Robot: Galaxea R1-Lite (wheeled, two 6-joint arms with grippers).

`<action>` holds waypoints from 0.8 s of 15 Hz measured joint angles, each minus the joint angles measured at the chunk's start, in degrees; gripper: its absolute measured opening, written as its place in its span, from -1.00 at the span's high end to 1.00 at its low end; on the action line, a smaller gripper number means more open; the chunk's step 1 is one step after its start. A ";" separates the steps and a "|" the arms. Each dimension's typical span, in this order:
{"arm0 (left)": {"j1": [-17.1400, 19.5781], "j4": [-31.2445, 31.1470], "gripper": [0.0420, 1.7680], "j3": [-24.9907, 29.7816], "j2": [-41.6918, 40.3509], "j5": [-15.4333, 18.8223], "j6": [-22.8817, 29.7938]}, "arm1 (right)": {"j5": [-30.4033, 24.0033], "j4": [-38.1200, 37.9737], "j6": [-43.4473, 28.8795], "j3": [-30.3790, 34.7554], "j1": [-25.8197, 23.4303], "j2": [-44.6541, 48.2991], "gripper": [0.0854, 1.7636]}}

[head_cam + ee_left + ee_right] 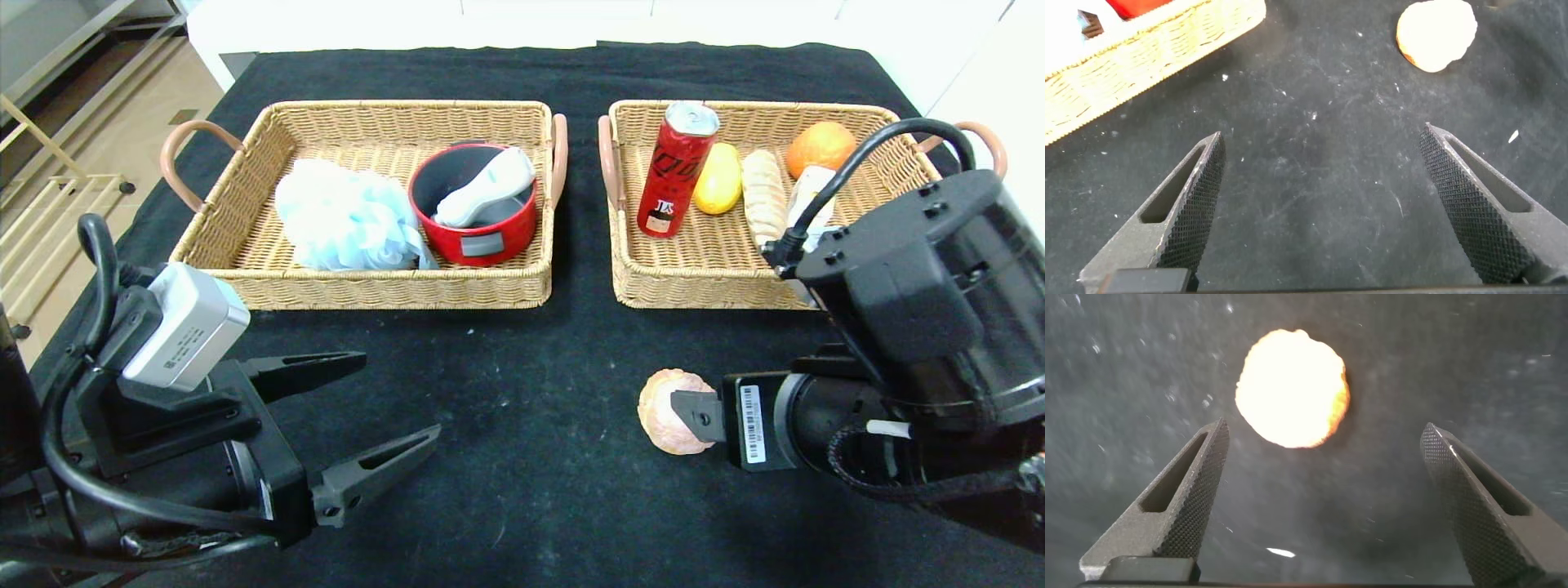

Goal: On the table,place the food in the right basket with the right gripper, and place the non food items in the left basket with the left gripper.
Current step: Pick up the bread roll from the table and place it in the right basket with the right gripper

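Just ahead of the spread right end effector [1323, 506], a pastry [1293, 387]

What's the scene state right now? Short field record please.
left basket: blue bath pouf, red pot holding a white tool
right basket: red can upright, yellow fruit, bread, orange
on table: one round pastry, outside both baskets
right gripper: open, above the pastry, not gripping
left gripper: open, empty, over bare cloth
left to sort: pastry
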State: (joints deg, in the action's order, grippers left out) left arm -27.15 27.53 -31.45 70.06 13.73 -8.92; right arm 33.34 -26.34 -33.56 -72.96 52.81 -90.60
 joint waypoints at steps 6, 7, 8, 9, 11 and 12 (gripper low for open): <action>0.00 0.00 -0.94 0.11 0.15 -0.01 0.00 | 3.73 0.00 -6.02 -4.30 0.22 -6.21 -0.94; 0.00 0.00 -0.94 0.21 0.15 -0.01 0.00 | 3.71 0.06 -6.62 -4.71 0.16 -7.03 -0.94; 0.00 0.00 -0.94 0.28 0.15 -0.01 0.00 | 3.71 0.11 -6.73 -4.94 0.02 -7.74 -0.94; 0.00 -0.02 -0.94 0.32 0.20 -0.01 0.00 | 3.71 0.28 -6.77 -5.07 -0.26 -8.35 -0.94; 0.00 -0.07 -0.94 0.39 0.33 -0.01 -0.05 | 3.64 0.44 -6.84 -5.21 -0.88 -9.42 -0.94; 0.00 -0.09 -0.94 0.41 0.39 -0.01 -0.05 | 3.60 0.44 -6.84 -5.29 -1.22 -9.97 -0.94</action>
State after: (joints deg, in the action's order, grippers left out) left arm -27.15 27.44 -31.04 70.45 13.71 -8.97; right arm 36.94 -25.91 -40.40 -78.25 51.59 -100.57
